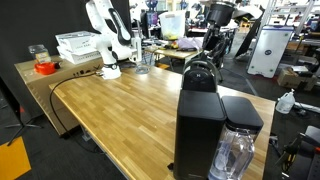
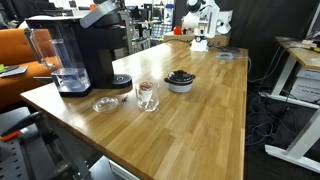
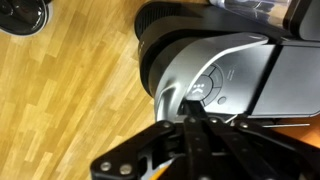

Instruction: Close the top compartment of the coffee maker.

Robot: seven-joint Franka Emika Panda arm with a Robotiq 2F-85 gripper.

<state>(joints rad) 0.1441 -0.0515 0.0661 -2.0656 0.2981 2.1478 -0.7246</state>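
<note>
The coffee maker (image 1: 199,130) is a tall black box at the near end of the wooden table, with a clear water tank (image 1: 238,150) at its side. It also shows in an exterior view (image 2: 88,55). Its top compartment (image 3: 215,85) fills the wrist view: a rounded black lid with a silver-grey ringed face. My gripper (image 3: 195,112) is right over it, fingers pressed together, tips at the silver-grey face near the ring. In one exterior view the gripper (image 1: 208,55) (image 2: 100,12) sits just above the machine's top. I cannot tell how far the lid is tilted.
A small glass (image 2: 147,96), a white bowl with a dark lid (image 2: 180,81) and a clear dish (image 2: 105,103) stand on the table (image 2: 200,120) beside the machine. Another white robot arm (image 1: 105,40) and a white basket (image 1: 78,45) are at the far end.
</note>
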